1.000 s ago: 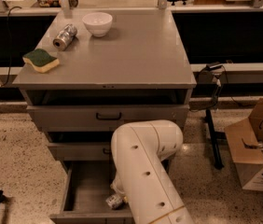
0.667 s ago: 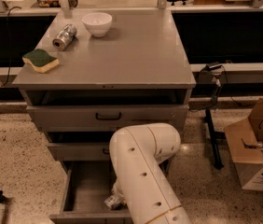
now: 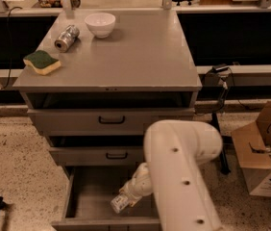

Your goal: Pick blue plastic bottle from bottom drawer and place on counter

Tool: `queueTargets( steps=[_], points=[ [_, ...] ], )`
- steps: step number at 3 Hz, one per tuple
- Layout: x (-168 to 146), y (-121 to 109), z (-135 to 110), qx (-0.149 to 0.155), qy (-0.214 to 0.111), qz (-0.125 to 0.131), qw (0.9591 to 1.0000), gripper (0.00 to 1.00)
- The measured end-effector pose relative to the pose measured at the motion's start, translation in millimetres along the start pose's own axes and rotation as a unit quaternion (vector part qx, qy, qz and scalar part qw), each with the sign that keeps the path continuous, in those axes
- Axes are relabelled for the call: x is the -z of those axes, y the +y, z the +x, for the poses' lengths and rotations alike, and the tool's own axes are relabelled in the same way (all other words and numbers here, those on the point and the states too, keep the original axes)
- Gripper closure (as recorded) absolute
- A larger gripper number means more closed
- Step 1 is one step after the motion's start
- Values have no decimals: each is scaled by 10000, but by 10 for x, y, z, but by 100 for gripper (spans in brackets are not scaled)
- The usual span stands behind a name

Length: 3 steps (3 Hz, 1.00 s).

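Tilted clear bottle (image 3: 118, 204) at tool (image 3: 129, 195) in drawer (image 3: 91, 190)

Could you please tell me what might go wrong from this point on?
The gripper sits low inside the bottom drawer, at the bottle. The drawer above juts over the back of that space, so lifting straight up might knock the bottle or arm against it. On the counter, the can lies on its side near the bowl and sponge; a careless placement there could set it rolling.
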<state>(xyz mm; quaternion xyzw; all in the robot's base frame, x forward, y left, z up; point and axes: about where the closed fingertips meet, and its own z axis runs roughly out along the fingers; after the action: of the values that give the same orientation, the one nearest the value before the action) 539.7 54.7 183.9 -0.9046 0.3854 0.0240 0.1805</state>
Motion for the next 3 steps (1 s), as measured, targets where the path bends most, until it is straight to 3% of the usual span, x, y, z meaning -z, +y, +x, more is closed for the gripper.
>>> queueTargets(
  steps=[1, 3],
  points=[
    [697, -191, -127, 279, -96, 665, 9973, 100],
    [1829, 14, -601, 950, 179, 1381, 9857, 100]
  ],
)
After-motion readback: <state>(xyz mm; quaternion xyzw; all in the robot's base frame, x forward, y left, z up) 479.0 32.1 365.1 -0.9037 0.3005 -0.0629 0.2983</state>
